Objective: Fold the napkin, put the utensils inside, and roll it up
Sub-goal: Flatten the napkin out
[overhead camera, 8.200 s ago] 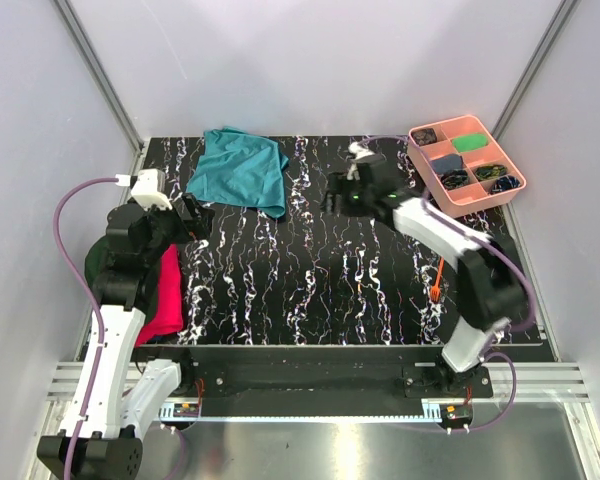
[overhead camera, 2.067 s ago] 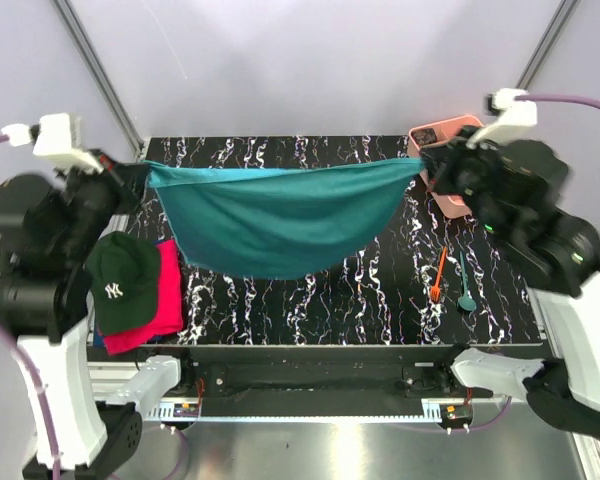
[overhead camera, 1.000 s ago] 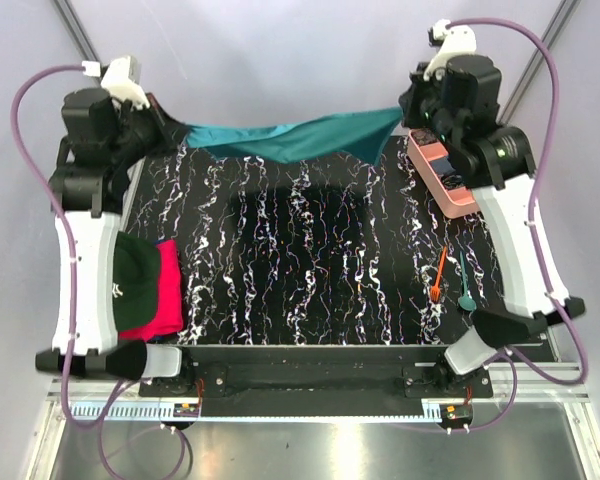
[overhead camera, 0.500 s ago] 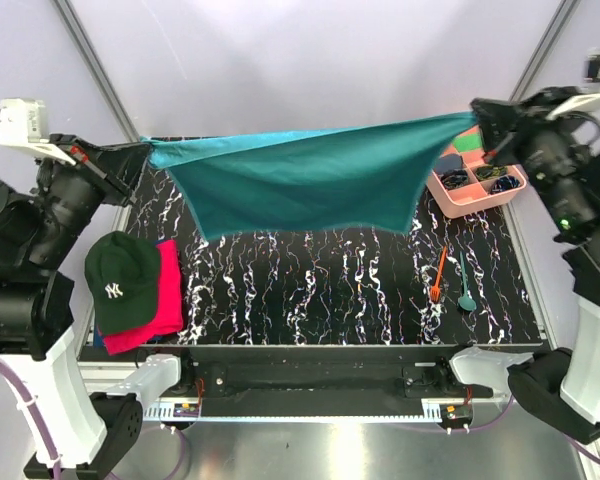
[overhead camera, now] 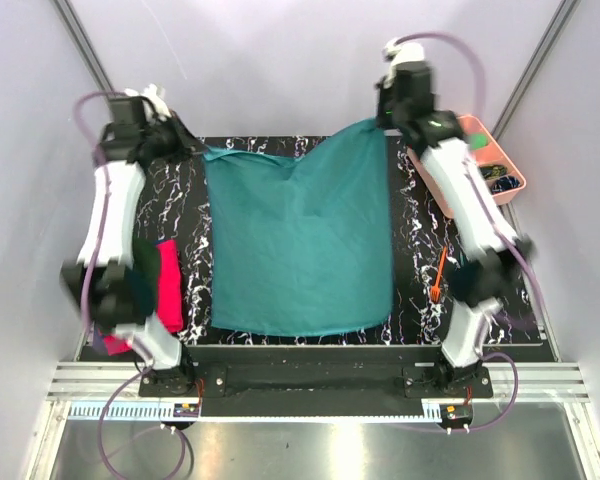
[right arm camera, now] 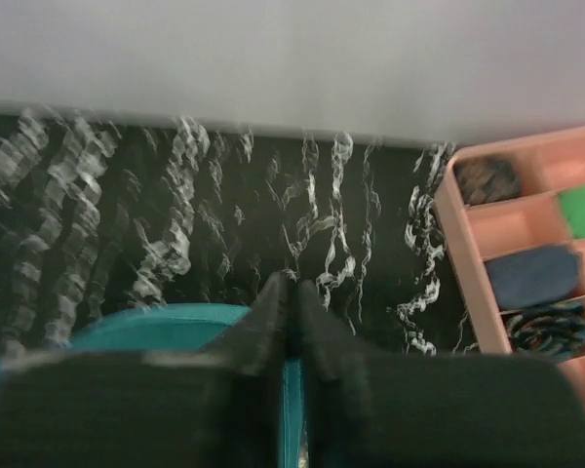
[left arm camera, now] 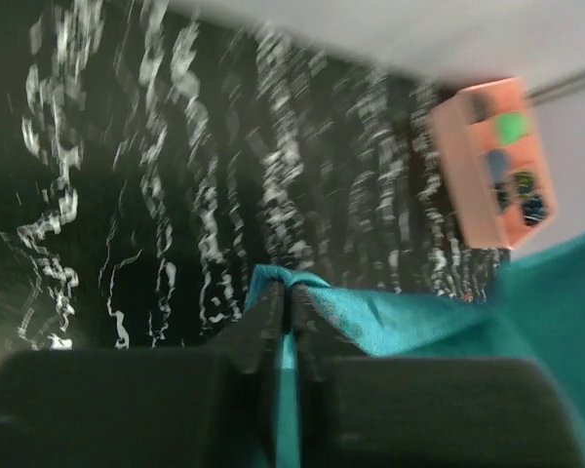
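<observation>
Teal napkin up, held open.
It hung stretched in the air half a second ago; now it hangs over the desk, left claw and right claw each pinched tight on a far corner.

black marbled table below held napkin, bears orange fork, pink tray (compartmented).

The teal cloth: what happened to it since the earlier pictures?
The napkin, first crumpled at the far left of the table, was picked up by both tools, stretched in the air, and now hangs over the middle. The left tool and right tool still pinch its far corners. The orange fork, pink tray and red cloth stayed put.
</observation>
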Robot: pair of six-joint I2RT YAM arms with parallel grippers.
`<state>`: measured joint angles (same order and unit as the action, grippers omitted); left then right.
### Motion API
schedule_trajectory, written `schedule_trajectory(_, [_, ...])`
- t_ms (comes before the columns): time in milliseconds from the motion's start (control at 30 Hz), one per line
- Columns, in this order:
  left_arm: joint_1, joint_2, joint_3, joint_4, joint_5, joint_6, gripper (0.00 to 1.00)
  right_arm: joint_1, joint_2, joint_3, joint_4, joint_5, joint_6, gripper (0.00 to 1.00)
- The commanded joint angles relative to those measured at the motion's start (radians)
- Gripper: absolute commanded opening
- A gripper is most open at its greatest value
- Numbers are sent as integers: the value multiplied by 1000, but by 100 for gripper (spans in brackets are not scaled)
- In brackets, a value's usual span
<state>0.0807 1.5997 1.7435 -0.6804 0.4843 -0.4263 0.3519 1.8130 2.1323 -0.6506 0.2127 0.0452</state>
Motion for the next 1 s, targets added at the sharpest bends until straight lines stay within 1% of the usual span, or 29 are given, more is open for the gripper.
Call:
schedule_trajectory(0, [39,291,86,39,82,-38,54,-44,299,194,43,-104,-33,28])
schedule_trajectory(33, [40,340,144,38,89,-48,62,-50,444,277,10,-133,-34,56])
schedule_trajectory(67, [41,414,172,30,94,-52,66,-50,515,463,-82,-191,-38,69])
schedule_trajectory(100, [37,433,195,27,99,-58,72,-50,581,554,-127,-208,-41,75])
schedule_trajectory(133, [36,443,220,21,97,-57,74,-50,677,634,-167,-267,-39,81])
schedule_trajectory(167, [30,434,223,19,83,-45,77,-48,704,728,-220,-285,-38,82])
schedule_trajectory(200, [27,421,220,16,41,-37,86,-50,716,736,-231,-292,-28,83])
schedule_trajectory(233, [28,402,202,18,21,-29,89,-50,689,717,-234,-302,-24,84])
schedule_trajectory(267, [27,363,186,18,5,-14,90,-48,660,622,-219,-306,-16,84])
schedule_trajectory(333, [25,321,134,18,-16,3,91,-48,533,481,-187,-317,-5,84])
schedule_trajectory(367, [24,278,113,18,-15,20,91,-48,484,316,-146,-319,11,84])
schedule_trajectory(400, [21,252,67,16,-18,30,91,-47,380,228,-120,-319,25,84])
schedule_trajectory(433, [14,226,41,16,-24,40,91,-47,326,140,-97,-319,45,83])
schedule_trajectory(467, [8,173,13,18,-29,61,92,-47,272,-27,-57,-325,85,83])
schedule_trajectory(500, [4,148,-37,16,-35,75,92,-47,170,-113,-37,-331,108,83])
schedule_trajectory(533, [-10,122,-65,16,-35,89,92,-47,120,-199,-18,-343,134,82])
schedule_trajectory(567, [-16,71,-91,18,-52,106,92,-44,73,-360,17,-352,181,81])
schedule_trajectory(600, [-21,43,-148,21,-61,106,92,-39,-14,-438,28,-360,203,79])
schedule_trajectory(633, [-44,17,-176,30,-65,107,92,-34,-53,-510,38,-349,225,78])
schedule_trajectory(667, [-56,-31,-200,36,-81,119,92,-28,-85,-635,39,-343,258,77])
schedule_trajectory(700, [-71,-55,-243,42,-93,129,92,-13,-140,-691,39,-340,274,74])
schedule_trajectory(733, [-105,-96,-262,44,-111,139,92,-5,-161,-742,39,-335,291,72])
schedule_trajectory(767, [-123,-116,-281,42,-159,167,92,4,-179,-823,39,-334,317,71])
schedule_trajectory(867, [-167,-191,-358,57,-210,195,92,41,-219,-929,39,-290,355,69])
schedule_trajectory(933, [-170,-239,-421,88,-219,201,91,47,-207,-948,35,-262,366,67])
schedule_trajectory(967, [-170,-254,-441,100,-248,204,91,47,-198,-948,35,-256,373,66])
